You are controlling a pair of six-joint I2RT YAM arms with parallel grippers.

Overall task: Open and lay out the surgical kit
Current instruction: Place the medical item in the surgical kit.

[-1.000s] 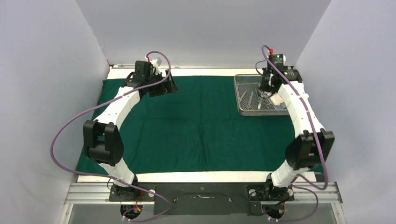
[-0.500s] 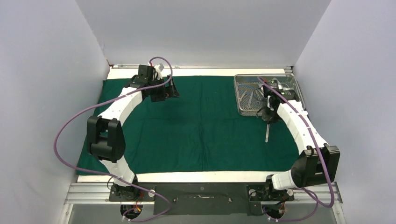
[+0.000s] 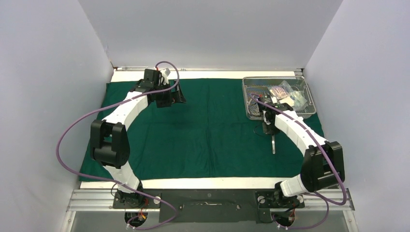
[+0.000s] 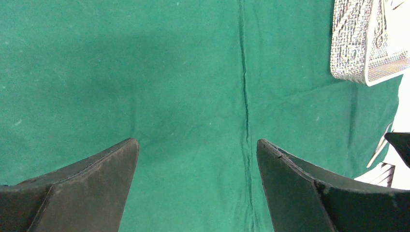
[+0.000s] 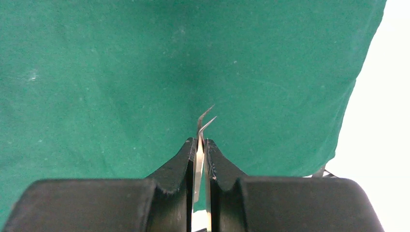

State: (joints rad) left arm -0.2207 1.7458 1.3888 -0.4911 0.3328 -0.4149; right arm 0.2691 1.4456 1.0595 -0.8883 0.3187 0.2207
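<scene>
Green drape [image 3: 203, 140] spread flat, tweezers [image 5: 203, 124] gripped.
The wire-mesh tray [image 3: 246, 99] sat on the drape's far right corner; the left gripper [image 4: 197, 145] hung wide-jawed over bare drape, and the right gripper [image 5: 200, 145] pinched the tweezers near the tray.

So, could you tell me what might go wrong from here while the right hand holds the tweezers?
The right hand pinches the tweezers along a thin edge, so they could twist or slip out. Their bent tips point toward the green cloth; lowering tip-first might snag and drag it. The cloth's edge is close on one side, so a drifted placement may land off it.
</scene>
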